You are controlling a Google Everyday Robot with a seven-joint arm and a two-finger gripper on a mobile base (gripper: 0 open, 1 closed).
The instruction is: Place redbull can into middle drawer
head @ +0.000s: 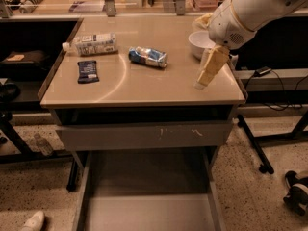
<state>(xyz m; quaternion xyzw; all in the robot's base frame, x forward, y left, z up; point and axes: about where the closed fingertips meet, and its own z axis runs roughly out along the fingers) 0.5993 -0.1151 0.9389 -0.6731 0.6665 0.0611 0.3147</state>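
I see beige flat worktop (134,88). Below it, wide grey metal middle drawer (144,211) stands open. Yellowish gripper (201,83) over worktop's right edge; can't tell jaws spread or pressed. Slim blue-and-silver redbull can (148,57) lies on side mid-worktop, well left of jaws.

No readable text, claw (206,76) above right of table (144,88)
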